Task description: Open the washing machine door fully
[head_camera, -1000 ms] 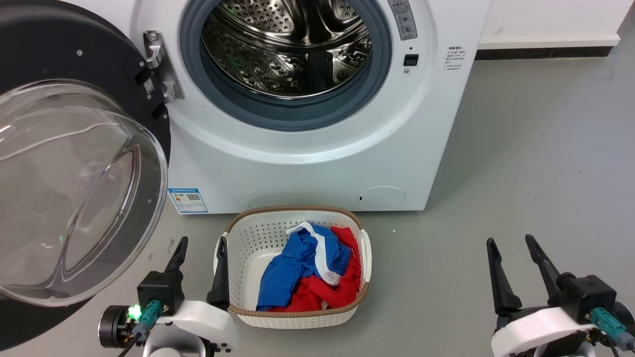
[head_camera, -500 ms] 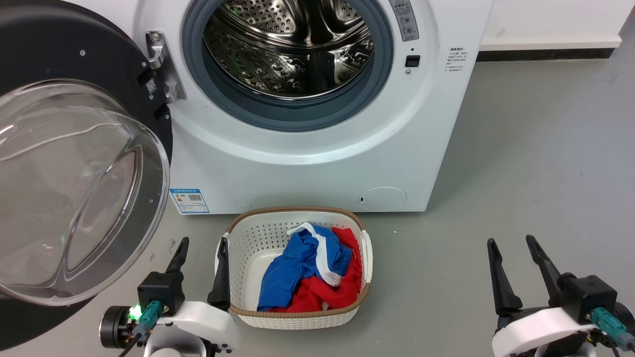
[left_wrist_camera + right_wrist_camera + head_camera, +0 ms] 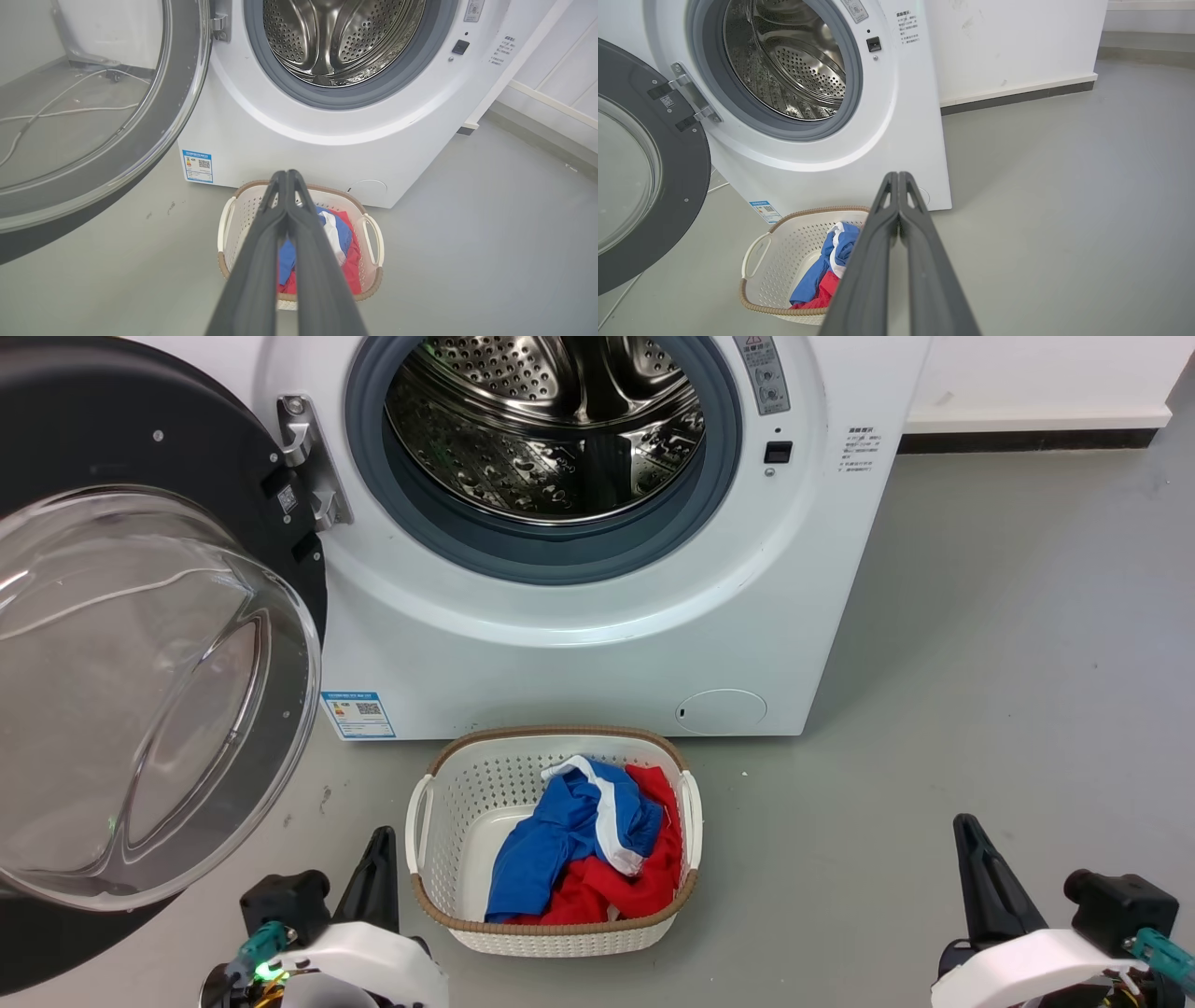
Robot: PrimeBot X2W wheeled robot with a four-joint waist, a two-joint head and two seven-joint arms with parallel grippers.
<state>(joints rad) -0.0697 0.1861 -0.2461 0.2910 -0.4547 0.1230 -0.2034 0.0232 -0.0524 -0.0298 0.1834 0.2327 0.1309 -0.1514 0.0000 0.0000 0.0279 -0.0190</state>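
Door: the washing machine door [image 3: 149, 672] stands swung wide to the robot's left, clear of the opening, with its glass bowl bulging toward the head camera inside the black ring.
Hinge: the metal hinge [image 3: 303, 457] joins the door's rim to the white machine front [image 3: 560, 653].
Drum: the steel drum [image 3: 546, 429] lies uncovered within its grey seal.
Basket: the white basket [image 3: 560, 733] sits on the grey floor [image 3: 980, 663] just before the machine and holds blue and red clothes [image 3: 569, 840].
Left gripper: the left gripper [image 3: 286, 177] is low beside the basket, fingers pressed together on nothing, apart from the door.
Right gripper: the right gripper [image 3: 898, 177] is over bare floor, well right of the basket, fingers likewise pressed together and empty.
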